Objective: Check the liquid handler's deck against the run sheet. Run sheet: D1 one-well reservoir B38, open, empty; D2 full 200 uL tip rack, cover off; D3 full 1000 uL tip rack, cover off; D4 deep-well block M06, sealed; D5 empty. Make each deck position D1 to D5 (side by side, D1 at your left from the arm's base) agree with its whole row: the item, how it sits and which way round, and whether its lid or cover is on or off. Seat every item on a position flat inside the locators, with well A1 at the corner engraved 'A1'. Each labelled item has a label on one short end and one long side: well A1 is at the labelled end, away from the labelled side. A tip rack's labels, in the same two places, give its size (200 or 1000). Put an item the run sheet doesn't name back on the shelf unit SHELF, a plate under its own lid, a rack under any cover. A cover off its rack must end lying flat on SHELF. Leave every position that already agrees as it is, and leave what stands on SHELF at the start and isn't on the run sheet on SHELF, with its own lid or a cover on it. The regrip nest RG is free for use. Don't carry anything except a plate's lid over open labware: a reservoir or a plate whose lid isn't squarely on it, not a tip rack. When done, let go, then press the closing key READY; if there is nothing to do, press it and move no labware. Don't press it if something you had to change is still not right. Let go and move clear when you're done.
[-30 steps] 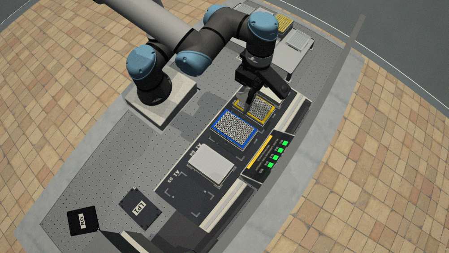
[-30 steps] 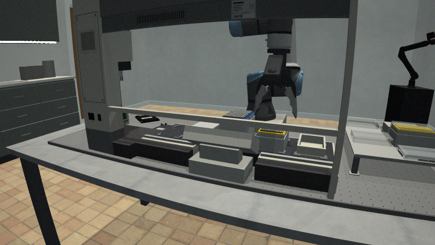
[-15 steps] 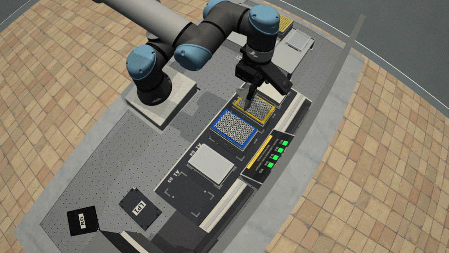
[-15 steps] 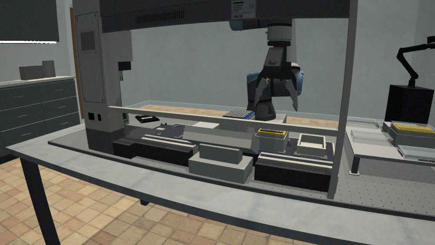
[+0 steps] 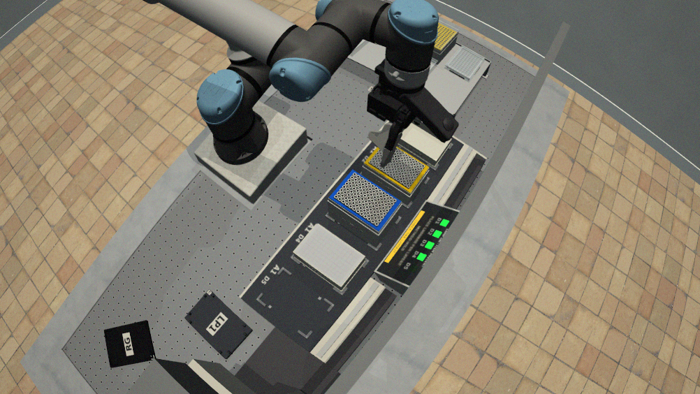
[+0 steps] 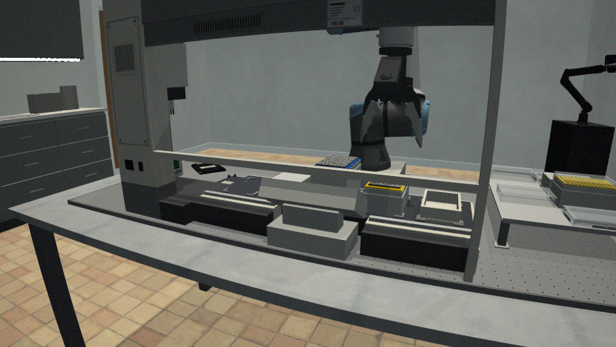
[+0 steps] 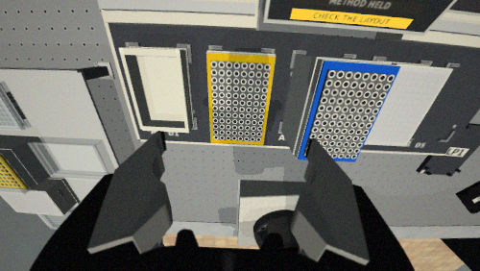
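Observation:
My gripper is open and empty. It hangs high above the arm-side edge of the deck, near D1 and D2. The cream open reservoir sits on D1. A yellow-rimmed tip rack without cover sits on D2. A taller blue-rimmed tip rack without cover sits on D3. A white-topped sealed block sits on D4. D5 is bare.
The shelf unit holds another yellow rack, a clear cover and a lidded plate. The status panel shows several green lights. Pad LP1 and nest RG lie beyond D5. The handler's beam crosses the deck front.

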Motion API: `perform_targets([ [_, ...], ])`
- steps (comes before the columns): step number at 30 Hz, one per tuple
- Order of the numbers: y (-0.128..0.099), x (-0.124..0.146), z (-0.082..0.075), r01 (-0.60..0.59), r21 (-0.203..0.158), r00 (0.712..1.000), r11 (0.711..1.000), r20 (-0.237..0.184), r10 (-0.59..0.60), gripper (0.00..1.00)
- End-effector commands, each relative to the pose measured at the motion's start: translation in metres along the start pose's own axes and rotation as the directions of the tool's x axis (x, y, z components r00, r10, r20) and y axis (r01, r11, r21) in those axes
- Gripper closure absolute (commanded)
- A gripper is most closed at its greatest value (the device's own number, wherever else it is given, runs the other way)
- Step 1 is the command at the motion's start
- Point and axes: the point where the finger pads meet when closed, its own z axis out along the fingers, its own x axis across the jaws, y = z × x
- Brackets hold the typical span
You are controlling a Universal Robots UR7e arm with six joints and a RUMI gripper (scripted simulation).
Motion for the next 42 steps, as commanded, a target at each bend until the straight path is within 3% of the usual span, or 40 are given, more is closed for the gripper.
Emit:
perform_targets([
  [1, 0.0, 0.0, -0.007, 0.0, 0.001, 1.0, 1.0, 0.0, 0.0, 0.18],
  [42, 0.0, 0.0, -0.068, 0.0, 0.001, 1.0, 1.0, 0.0, 0.0, 0.18],
])
